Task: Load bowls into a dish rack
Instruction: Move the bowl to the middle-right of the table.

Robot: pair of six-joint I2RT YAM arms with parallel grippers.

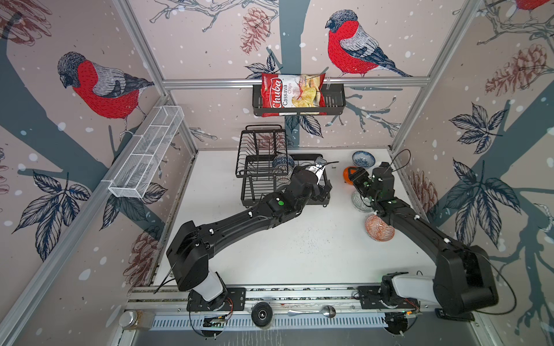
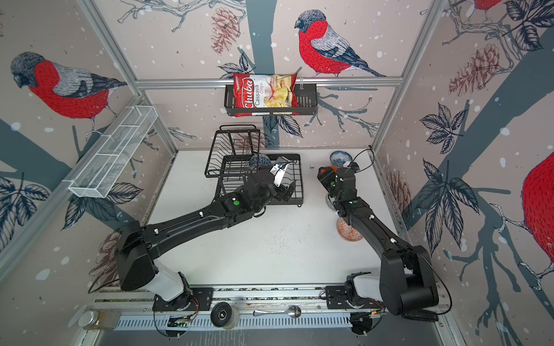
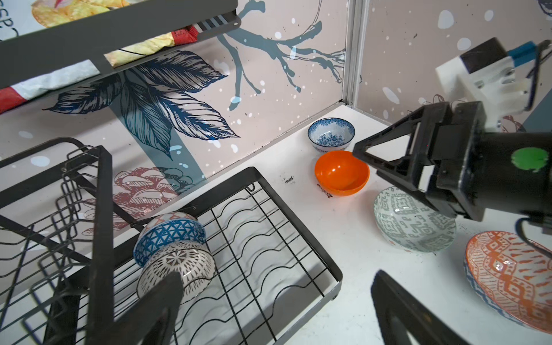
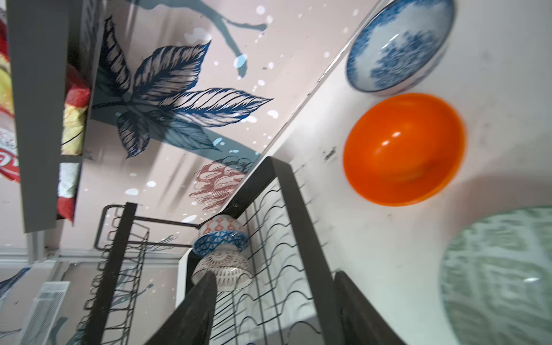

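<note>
Black wire dish rack (image 3: 298,224) at the back of the white table (image 3: 343,245), and on its wavy base the blue triangle bowl (image 3: 170,236) and the white lattice bowl (image 3: 179,265) stand on edge, nested together. Left gripper (image 3: 274,279) over the rack, jaws wide and empty; right gripper (image 4: 274,276), jaws apart and holding nothing, close by the glossy orange bowl (image 3: 342,173). Beside it on the table, rims up: the blue-flowered bowl (image 3: 331,137), the grey-green bowl (image 3: 415,218) and the shallow red-orange bowl (image 3: 507,274).
</note>
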